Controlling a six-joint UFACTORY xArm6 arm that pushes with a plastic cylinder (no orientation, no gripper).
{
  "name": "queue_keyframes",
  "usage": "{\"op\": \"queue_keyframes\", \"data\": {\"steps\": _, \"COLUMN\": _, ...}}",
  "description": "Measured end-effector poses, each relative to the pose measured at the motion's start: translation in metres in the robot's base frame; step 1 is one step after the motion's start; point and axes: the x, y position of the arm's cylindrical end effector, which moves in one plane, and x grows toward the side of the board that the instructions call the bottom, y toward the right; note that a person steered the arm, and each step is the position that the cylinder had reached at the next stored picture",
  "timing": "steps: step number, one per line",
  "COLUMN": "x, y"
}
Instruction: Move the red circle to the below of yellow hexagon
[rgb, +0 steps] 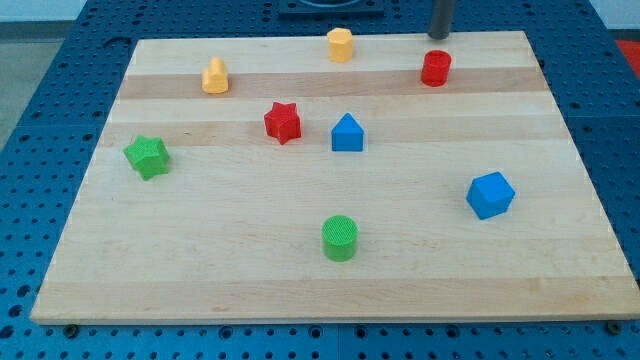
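Note:
The red circle (436, 68) stands near the view's top right of the wooden board (200, 270). The yellow hexagon (340, 45) stands at the top edge, left of the red circle and slightly higher. My tip (439, 37) is at the board's top edge, just above the red circle with a small gap between them. The rod runs up out of the view.
A yellow block (215, 76) is at the top left. A red star (283, 122) and a blue house-shaped block (347, 133) sit near the middle. A green star (148, 156) is at the left, a green circle (340, 238) at the bottom middle, a blue cube (490, 195) at the right.

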Motion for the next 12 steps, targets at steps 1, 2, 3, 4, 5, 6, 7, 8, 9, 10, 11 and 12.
{"op": "queue_keyframes", "data": {"steps": 1, "x": 0.000, "y": 0.031}}
{"op": "queue_keyframes", "data": {"steps": 2, "x": 0.012, "y": 0.042}}
{"op": "queue_keyframes", "data": {"steps": 3, "x": 0.047, "y": 0.060}}
{"op": "queue_keyframes", "data": {"steps": 4, "x": 0.089, "y": 0.046}}
{"op": "queue_keyframes", "data": {"steps": 5, "x": 0.134, "y": 0.007}}
{"op": "queue_keyframes", "data": {"steps": 6, "x": 0.099, "y": 0.011}}
{"op": "queue_keyframes", "data": {"steps": 7, "x": 0.063, "y": 0.018}}
{"op": "queue_keyframes", "data": {"steps": 8, "x": 0.090, "y": -0.014}}
{"op": "queue_keyframes", "data": {"steps": 9, "x": 0.111, "y": -0.021}}
{"op": "queue_keyframes", "data": {"steps": 10, "x": 0.112, "y": -0.052}}
{"op": "queue_keyframes", "data": {"steps": 11, "x": 0.131, "y": -0.108}}
{"op": "queue_keyframes", "data": {"steps": 12, "x": 0.121, "y": -0.115}}
